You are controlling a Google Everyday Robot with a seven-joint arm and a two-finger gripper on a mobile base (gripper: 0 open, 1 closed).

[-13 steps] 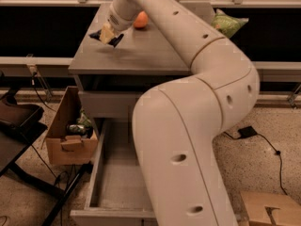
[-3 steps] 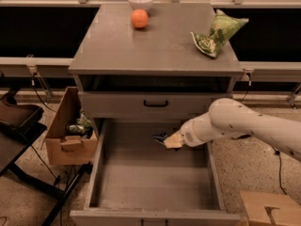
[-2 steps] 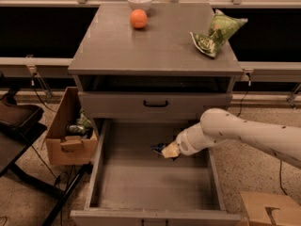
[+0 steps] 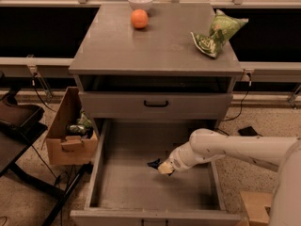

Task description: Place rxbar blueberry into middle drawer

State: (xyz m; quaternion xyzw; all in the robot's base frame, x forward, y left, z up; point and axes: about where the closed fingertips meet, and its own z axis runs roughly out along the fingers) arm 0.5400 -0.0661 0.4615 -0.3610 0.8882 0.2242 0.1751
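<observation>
My gripper [image 4: 164,167] reaches in from the right, low inside the pulled-out drawer [image 4: 96,173] of the grey cabinet. It is opening around the rxbar blueberry [image 4: 154,163], a small dark navy wrapper whose end sticks out to the left of the fingertips. The bar hangs just above the drawer floor near its middle. The rest of the bar is hidden by the gripper.
A closed drawer [image 4: 156,104] with a black handle sits above the open one. On the cabinet top [image 4: 155,46] are an orange [image 4: 139,19], a white bowl [image 4: 140,1] and a green chip bag [image 4: 214,32]. A cardboard box [image 4: 68,135] stands left of the drawer.
The arm has left the cabinet top, swung down to the right side, and moved the bar rightward and lower into the open drawer.
</observation>
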